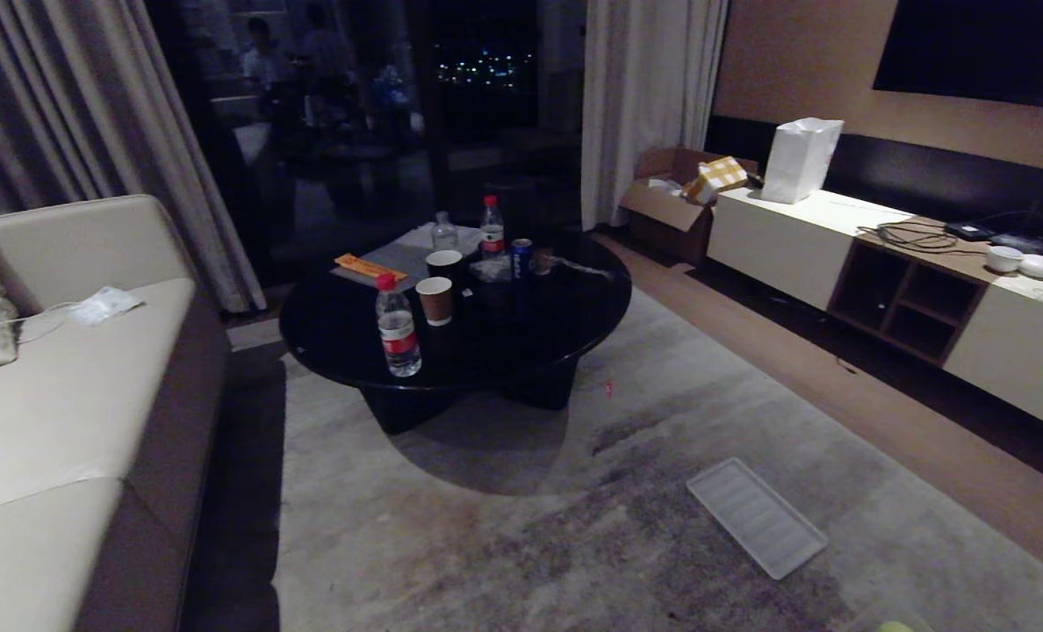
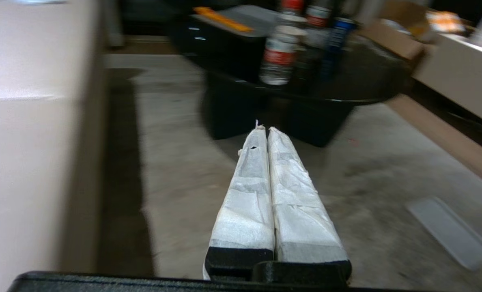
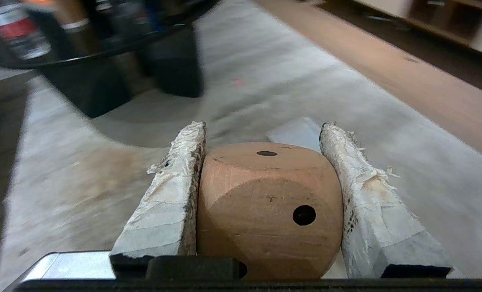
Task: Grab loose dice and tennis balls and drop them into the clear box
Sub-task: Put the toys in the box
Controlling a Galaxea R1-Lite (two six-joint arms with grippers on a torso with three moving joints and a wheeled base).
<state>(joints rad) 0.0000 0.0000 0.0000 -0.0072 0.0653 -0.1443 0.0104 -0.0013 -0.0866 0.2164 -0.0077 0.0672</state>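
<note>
In the right wrist view my right gripper [image 3: 261, 125] is shut on a tan wooden die [image 3: 265, 202] with dark pips. Its taped fingers [image 3: 172, 194] press both sides of the cube, which hangs above the grey carpet. My left gripper [image 2: 264, 129] is shut, its white-wrapped fingers [image 2: 249, 194] pressed together with nothing between them, and it points toward the black table. Neither arm shows in the head view. A sliver of a yellow-green tennis ball [image 1: 894, 627] peeks in at the bottom edge of the head view. I cannot make out the clear box around it.
A round black coffee table [image 1: 574, 325] with bottles, cups and a can stands ahead on the carpet. A flat ribbed whitish lid [image 1: 757, 516] lies on the carpet to the right. A beige sofa [image 1: 65, 395] runs along the left and a low cabinet [image 1: 837, 237] along the right wall.
</note>
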